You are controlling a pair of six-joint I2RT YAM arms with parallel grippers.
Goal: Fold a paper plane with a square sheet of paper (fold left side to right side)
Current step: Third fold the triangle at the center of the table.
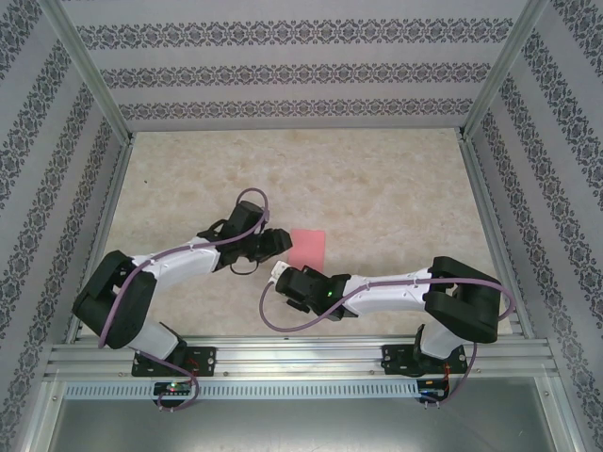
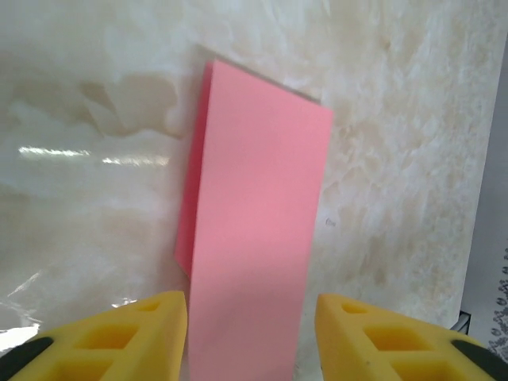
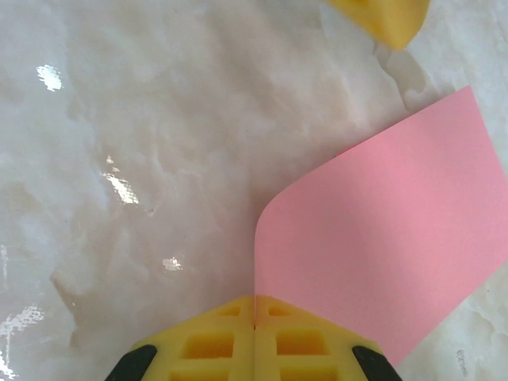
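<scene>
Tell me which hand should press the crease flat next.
Left, likely. The left hand is open astride the paper, free to press down. The right hand is shut on the paper's curled edge, so it is busy holding it.

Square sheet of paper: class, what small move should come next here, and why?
Probably the right gripper, shut on the square sheet of paper, should lower that edge flat: the sheet curves uncreased beside its fingers, and the left gripper is open.
</scene>
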